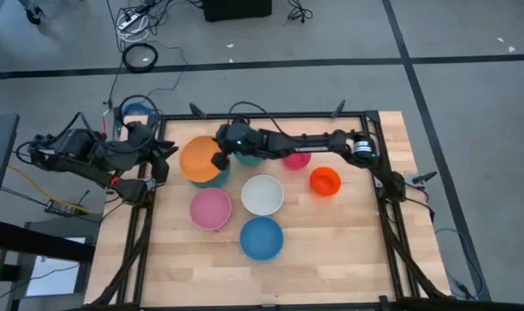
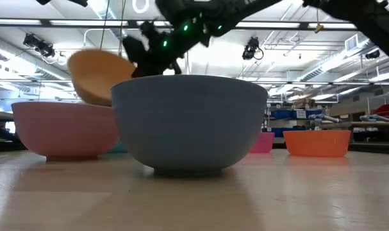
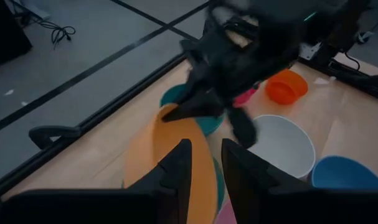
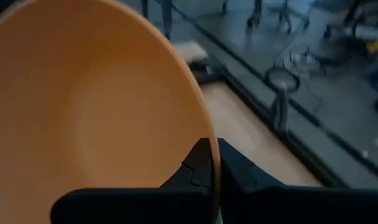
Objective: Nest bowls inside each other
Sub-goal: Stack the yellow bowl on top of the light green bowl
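Right gripper (image 1: 218, 161) pinches rim of orange bowl (image 1: 201, 159), raised at table's 10 o'clock above teal bowl (image 1: 218, 180). Left gripper (image 1: 164, 158) part-open, empty. Pink (image 1: 210, 208), white (image 1: 262, 194), blue (image 1: 262, 238), red-orange (image 1: 325, 181) bowls unnested.

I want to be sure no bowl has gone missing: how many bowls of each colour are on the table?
orange bowl: 1
teal bowl, partly under the orange one: 1
dark green bowl, partly under the right arm: 1
magenta bowl: 1
red-orange bowl: 1
white bowl: 1
pink bowl: 1
blue bowl: 1
Total: 8
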Action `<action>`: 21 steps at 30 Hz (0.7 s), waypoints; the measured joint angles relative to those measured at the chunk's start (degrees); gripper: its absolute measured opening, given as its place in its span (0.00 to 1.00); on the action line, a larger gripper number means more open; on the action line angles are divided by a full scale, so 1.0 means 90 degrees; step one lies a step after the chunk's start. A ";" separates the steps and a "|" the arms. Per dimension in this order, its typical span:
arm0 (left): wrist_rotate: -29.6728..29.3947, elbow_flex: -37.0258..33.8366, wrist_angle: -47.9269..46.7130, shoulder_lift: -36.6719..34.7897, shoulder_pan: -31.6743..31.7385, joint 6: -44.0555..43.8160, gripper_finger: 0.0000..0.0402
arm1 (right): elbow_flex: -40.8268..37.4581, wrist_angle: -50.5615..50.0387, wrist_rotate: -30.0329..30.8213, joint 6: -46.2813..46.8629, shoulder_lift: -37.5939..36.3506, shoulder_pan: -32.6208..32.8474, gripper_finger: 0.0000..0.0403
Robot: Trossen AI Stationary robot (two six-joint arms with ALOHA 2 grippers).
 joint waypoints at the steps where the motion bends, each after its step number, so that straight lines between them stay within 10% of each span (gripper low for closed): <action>1: 0.0000 0.0000 0.0013 0.0000 0.0000 0.0006 0.24 | 0.0097 -0.0117 -0.0018 0.0089 0.0096 -0.0031 0.00; 21: -0.0008 0.0000 0.0068 0.0000 0.0000 0.0029 0.24 | 0.0494 -0.1048 -0.0746 0.1045 0.0317 -0.0162 0.01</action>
